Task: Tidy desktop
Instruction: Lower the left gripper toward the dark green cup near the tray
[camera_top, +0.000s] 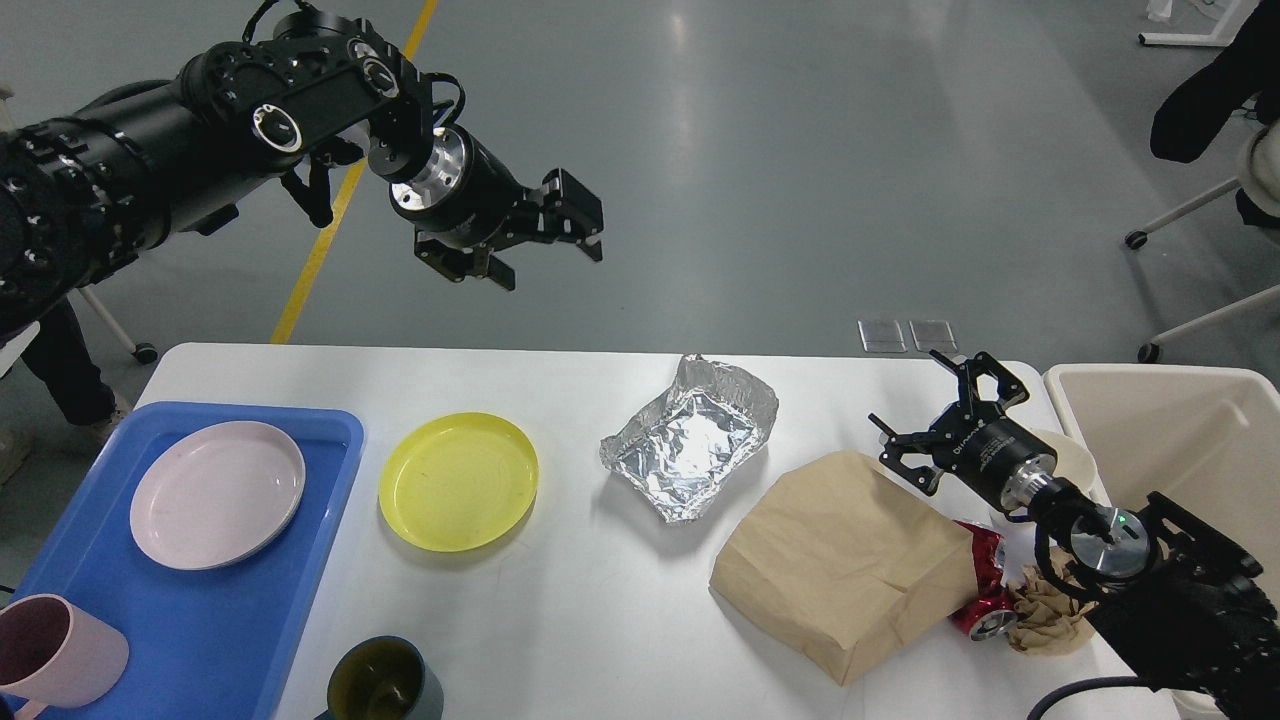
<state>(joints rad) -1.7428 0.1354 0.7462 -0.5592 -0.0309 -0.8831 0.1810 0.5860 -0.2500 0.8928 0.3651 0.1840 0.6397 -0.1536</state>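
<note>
The white desktop (600, 620) carries a yellow plate (458, 480), a crumpled foil sheet (690, 440), a brown paper bag (845, 560), a crushed red can (985, 590) and a wad of brown paper (1045, 605). My left gripper (550, 265) hangs open and empty in the air beyond the table's far edge, above and behind the yellow plate. Open and holding nothing, my right gripper (903, 385) hovers just over the paper bag's far right corner.
A blue tray (200, 640) at the left holds a pink plate (218, 493) and a pink cup (55, 650). A dark green cup (385, 685) stands at the front edge. A beige bin (1170, 430) sits at the right, with a white bowl (1075, 455) beside it.
</note>
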